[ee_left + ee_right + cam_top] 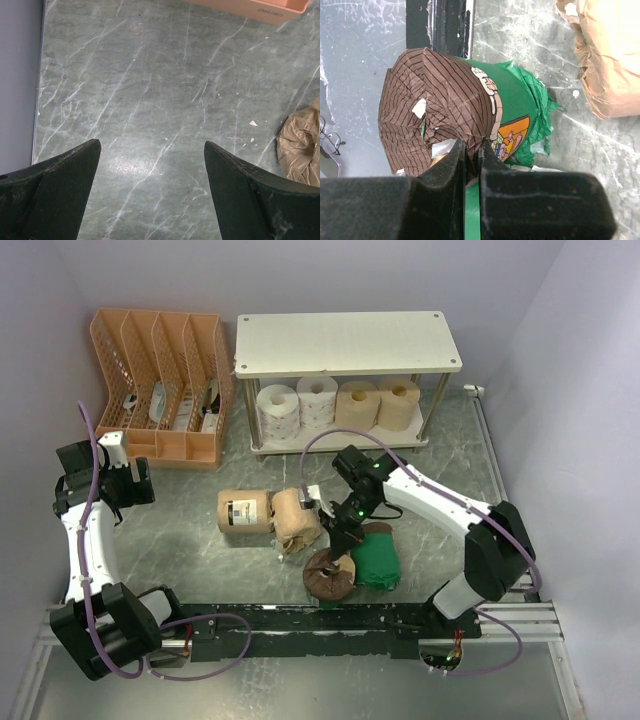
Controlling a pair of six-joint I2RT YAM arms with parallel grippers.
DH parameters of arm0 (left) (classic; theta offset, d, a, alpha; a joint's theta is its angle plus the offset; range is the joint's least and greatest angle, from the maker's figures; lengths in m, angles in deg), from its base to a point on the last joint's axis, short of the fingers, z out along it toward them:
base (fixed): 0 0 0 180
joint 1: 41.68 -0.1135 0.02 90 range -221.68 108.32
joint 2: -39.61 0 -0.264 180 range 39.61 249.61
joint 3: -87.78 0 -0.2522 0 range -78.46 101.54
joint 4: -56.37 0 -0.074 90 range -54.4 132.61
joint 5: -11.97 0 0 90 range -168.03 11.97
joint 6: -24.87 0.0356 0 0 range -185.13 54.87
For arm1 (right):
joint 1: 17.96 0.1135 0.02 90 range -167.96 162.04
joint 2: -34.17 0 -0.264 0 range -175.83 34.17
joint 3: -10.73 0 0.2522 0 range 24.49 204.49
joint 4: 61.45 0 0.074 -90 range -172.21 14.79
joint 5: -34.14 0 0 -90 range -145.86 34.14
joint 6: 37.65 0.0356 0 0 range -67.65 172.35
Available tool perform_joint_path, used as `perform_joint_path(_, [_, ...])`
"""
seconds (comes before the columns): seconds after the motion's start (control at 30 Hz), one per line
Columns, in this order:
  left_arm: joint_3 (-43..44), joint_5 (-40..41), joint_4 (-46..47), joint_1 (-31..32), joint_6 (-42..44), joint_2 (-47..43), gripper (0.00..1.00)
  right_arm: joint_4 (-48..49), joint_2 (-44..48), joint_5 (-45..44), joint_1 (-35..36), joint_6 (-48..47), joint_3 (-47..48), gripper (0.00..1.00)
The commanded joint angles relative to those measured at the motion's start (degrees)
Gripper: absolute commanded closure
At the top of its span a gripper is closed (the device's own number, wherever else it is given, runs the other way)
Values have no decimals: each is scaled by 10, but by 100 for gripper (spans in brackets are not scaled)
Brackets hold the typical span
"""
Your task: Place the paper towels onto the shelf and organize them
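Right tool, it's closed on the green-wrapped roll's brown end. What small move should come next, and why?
Probably a short, slow lift. The right tool is shut on only a thin fold of wrapper at the brown end of the green-wrapped roll, so testing that pinch seems wise before carrying it to the shelf, whose lower tier already holds four rolls.

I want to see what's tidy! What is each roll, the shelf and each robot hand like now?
shelf, upright, rolls on its lower board only.
four shelved rolls, in a row on the lower board.
two tan-wrapped rolls, lying side by side on the table.
two green-wrapped rolls, on the table, not shelved.
left gripper, open, holding nothing.
right gripper, shut, tips at one green-wrapped roll's brown end.
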Motion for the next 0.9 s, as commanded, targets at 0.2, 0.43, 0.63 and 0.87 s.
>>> perform_joint_path(0.2, [15,-9,-4,-5,4,1,4,-82,74,53,-44,10,95,100])
perform_joint_path(0.43, [15,-7,-4,-5,4,3,4,-109,40,36,-109,23,158,100])
perform_joint_path(0.63, [15,-7,-3,-5,3,8,4,-166,-7,43,-207,27,335,100])
perform_joint_path(0.87, [18,-6,-7,-5,3,17,4,-154,-75,55,-307,98,522,100])
